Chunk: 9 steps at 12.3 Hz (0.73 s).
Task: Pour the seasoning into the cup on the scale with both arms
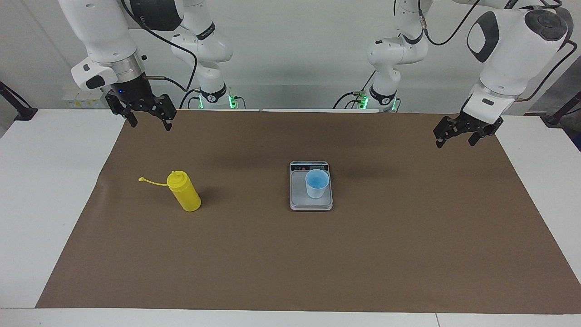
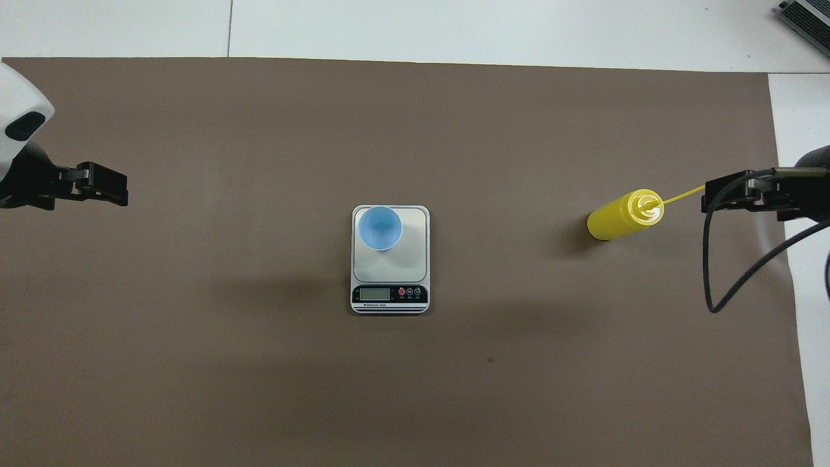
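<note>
Both tools are hanging wide open and empty. The right tool (image 1: 145,119) is up at the upper left of the facing view, with the yellow cylindrical plastic squeeze bottle (image 1: 184,190) standing below it, upright, cap tether trailing. The left tool (image 1: 459,134) is waiting at upper right. Mid-frame, the small light-blue plastic cup (image 1: 316,183) is sitting on the flat silver-grey kitchen scale (image 1: 299,200), seemingly empty.
</note>
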Available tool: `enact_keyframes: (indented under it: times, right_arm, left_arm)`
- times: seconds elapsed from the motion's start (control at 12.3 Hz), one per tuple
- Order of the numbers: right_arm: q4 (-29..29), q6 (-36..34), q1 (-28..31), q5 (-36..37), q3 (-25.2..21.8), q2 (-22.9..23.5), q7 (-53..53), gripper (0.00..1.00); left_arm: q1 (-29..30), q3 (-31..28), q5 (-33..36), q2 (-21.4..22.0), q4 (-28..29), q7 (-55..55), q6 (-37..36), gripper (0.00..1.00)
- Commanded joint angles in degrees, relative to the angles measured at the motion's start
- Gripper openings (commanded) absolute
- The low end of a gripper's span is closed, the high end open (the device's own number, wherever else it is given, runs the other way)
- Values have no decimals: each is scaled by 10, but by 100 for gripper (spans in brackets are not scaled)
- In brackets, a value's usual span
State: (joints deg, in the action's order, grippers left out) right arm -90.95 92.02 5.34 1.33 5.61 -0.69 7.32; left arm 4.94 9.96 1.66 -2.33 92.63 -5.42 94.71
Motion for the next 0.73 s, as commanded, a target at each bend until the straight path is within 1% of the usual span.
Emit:
enact_keyframes:
  times: [0.0,0.16,0.65]
  right_arm:
    - [-6,2,2,3,5,-9,9,100]
    - [1,-1,2,-3,5,-5,7,100]
    - [-5,3,1,-4,5,-8,8,100]
  left_arm:
    - [3,0,6,16,19,5,3,100]
    - [2,0,6,17,20,6,0,100]
    - [2,1,5,17,20,5,1,100]
